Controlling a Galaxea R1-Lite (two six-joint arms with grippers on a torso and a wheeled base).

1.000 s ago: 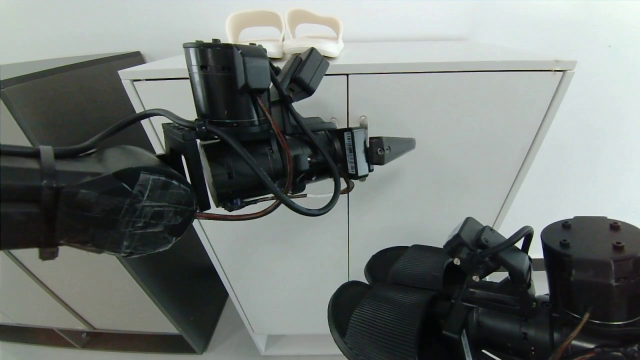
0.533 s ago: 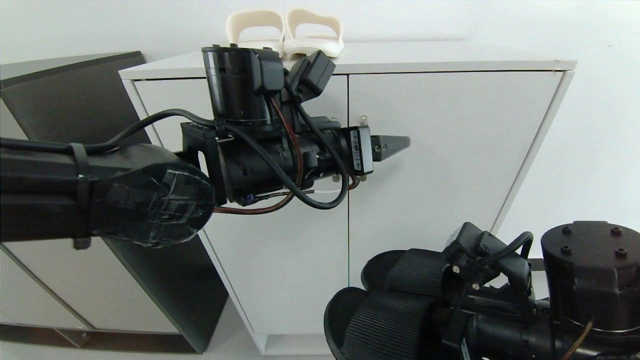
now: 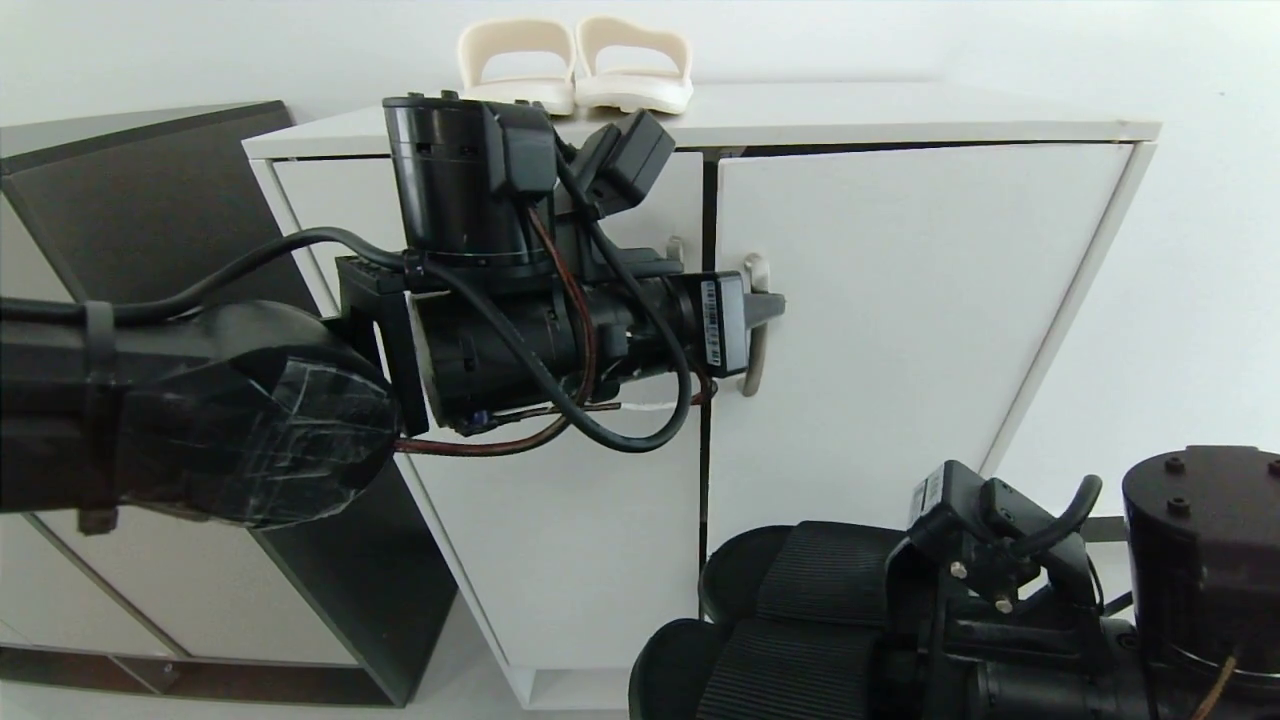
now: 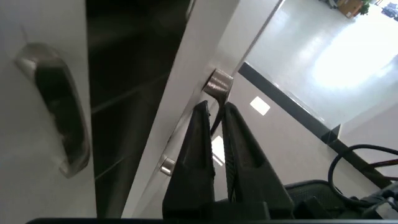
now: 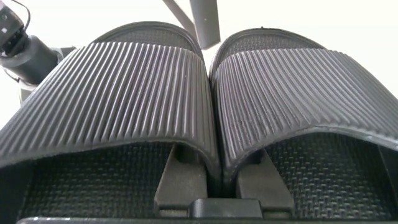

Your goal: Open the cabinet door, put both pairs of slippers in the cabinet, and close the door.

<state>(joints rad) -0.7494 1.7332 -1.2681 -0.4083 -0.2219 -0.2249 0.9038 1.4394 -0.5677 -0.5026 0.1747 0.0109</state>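
Pulling the ajar right door (image 3: 900, 320) of the cabinet (image 3: 900, 125) wider should follow its hinge arc, left gripper (image 3: 768, 306) clamped on the handle (image 3: 755, 350), right gripper (image 5: 219, 180) pinching the black slippers (image 3: 800, 600) low before the cabinet, white slippers (image 3: 575, 65) on its top.

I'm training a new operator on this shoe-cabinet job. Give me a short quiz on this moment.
1. True or false: the white cabinet's right door is fully shut.
2. The right gripper holds: A) a brush, B) the pair of black ribbed rubber slippers, C) nothing.
3. Fill in: the left gripper is clamped on the door's ___.
Key: 1 false, it stands ajar; 2 B; 3 curved metal handle.
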